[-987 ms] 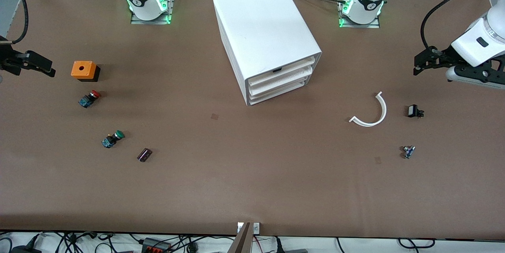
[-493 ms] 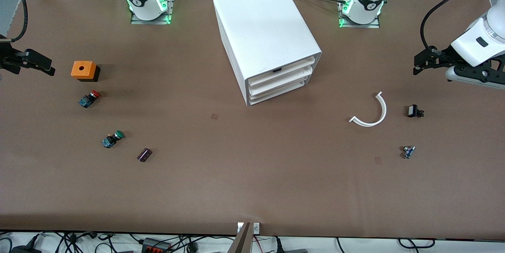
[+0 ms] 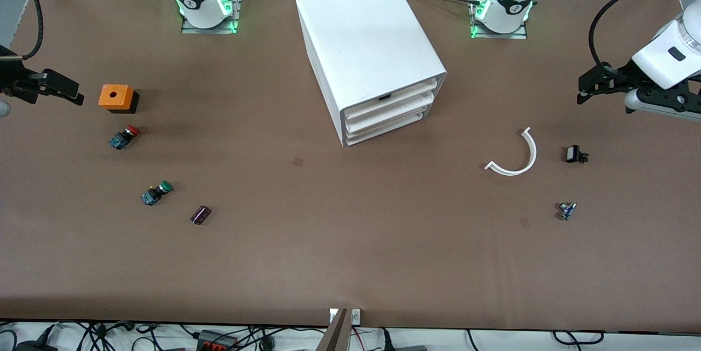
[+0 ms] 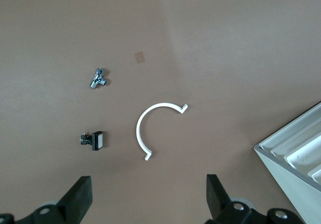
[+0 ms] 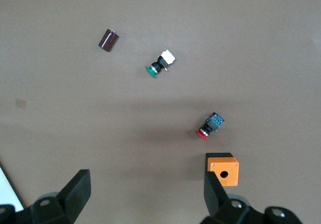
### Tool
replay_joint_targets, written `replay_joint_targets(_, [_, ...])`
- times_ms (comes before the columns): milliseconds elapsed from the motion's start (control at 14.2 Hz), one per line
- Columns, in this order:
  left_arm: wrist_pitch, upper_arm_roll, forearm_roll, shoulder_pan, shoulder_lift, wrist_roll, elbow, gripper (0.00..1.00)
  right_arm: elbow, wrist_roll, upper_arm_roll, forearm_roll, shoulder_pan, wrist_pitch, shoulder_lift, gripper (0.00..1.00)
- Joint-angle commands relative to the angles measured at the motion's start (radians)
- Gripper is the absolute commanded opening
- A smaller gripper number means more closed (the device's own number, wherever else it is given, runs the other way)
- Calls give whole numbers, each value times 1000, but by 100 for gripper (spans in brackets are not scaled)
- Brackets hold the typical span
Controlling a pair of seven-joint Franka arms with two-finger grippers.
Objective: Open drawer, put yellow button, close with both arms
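Cabinet [image 3: 371,55] mid-table, top drawer [image 3: 390,102] shut. Yellow button visible on table. Left gripper [image 3: 589,84] spread wide, empty, over left arm's table end. Right gripper [image 3: 63,90] likewise empty, beside yellow button [image 3: 116,97].

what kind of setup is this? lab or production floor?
Likely a robotics lab bench: two bolted-down arms, left pincer and right pincer open over a brown table, scattered parts, loose cables at its edge.
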Motion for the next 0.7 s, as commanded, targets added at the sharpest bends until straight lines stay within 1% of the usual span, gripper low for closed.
replay_joint_targets(0, [-21, -1, -2, 0, 22, 14, 36, 100, -20, -3, 0, 4, 0, 1, -21, 100])
replay_joint_targets(634, [-24, -1, -2, 3, 20, 16, 36, 100, -33, -8, -5, 4, -4, -5, -28, 100])
